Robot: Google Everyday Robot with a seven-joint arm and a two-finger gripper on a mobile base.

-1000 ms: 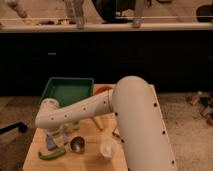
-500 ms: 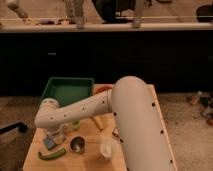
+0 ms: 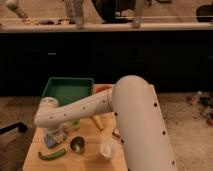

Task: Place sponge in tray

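The sponge cannot be made out with certainty; the only candidate is a pale bluish lump [image 3: 54,136] under the end of the arm, just in front of the tray's front left corner, and whether that is the sponge or part of the tool is not clear. The tray [image 3: 56,86] is a green, shallow, rectangular bin sitting at the back left of the counter [image 3: 89,156], a light wooden top, and its visible floor shows nothing lying in it. The tool [image 3: 53,135] hangs down from the rounded white wrist just in front of the tray's near edge, low over the counter; it is drawn narrow, but whether it is holding anything cannot be told, since the wrist covers it. The white arm [image 3: 132,112] runs from that wrist rightward along the tray's front rim, with a row of small dark holes along its forearm, then bends into a thick white upper link that fills the right side of the counter, well to the right of the tray. In front of the tray, nearer the viewer, a green curved piece [image 3: 52,154] like a pepper or pod lies flat on the counter; to its right stands a small dark metallic can [image 3: 77,144], and further right a white cup [image 3: 108,148], close against the arm. A yellowish stick-like thing [image 3: 97,122] lies between the tray's front right corner and the cup.
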